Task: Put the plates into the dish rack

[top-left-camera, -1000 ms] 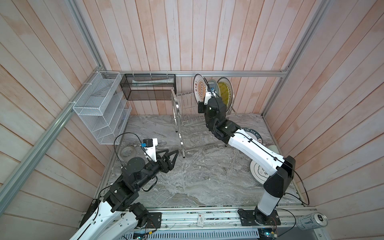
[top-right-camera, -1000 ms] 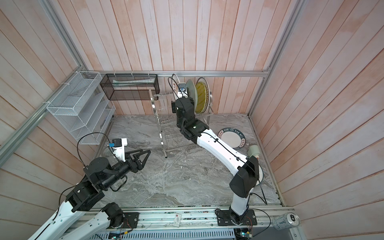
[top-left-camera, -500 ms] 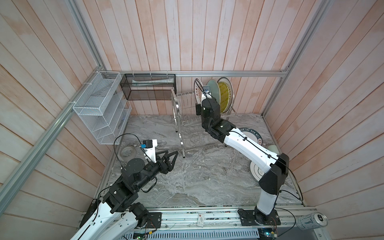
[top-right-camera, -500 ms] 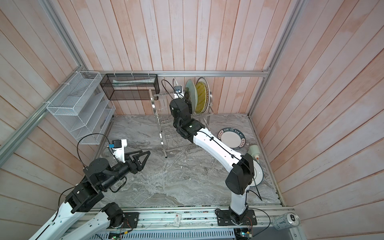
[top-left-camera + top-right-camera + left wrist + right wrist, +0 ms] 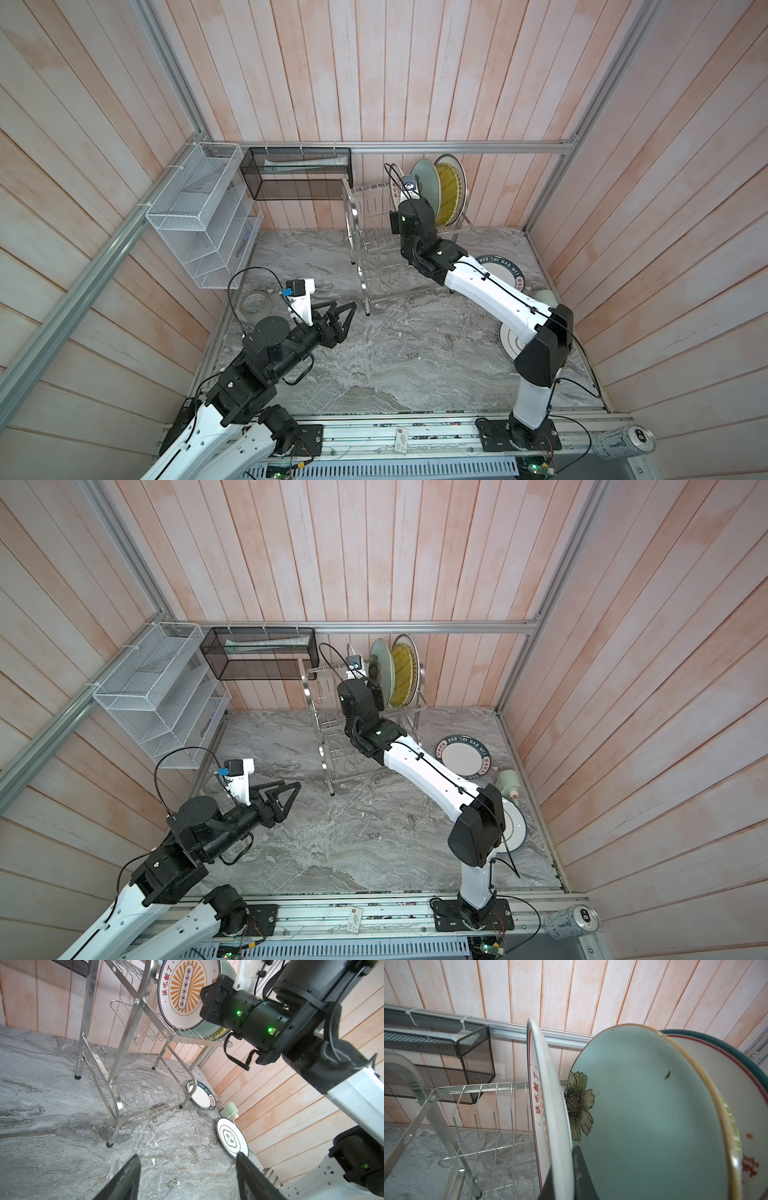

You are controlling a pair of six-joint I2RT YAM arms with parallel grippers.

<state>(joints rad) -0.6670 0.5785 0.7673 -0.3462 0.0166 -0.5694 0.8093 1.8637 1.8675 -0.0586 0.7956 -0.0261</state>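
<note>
White round plate with an orange sunburst stands on edge in the top tier of the shiny steel-wire dish rack, beside a pale green flower plate, its rim pinched by the right gripper. The left gripper hangs spread apart, empty.

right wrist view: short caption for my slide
Right gripper clamps a sunburst plate on edge at the dish rack, beside the green flower plate.

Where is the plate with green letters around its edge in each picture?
Top view: lettered plate lying flat, right of the dish rack.
Top view: lettered plate, same spot, right of the rack.
Left wrist: plate behind the rack's curved leg.
Right wrist: not in view.
Shared landmark: the dish rack.
</note>
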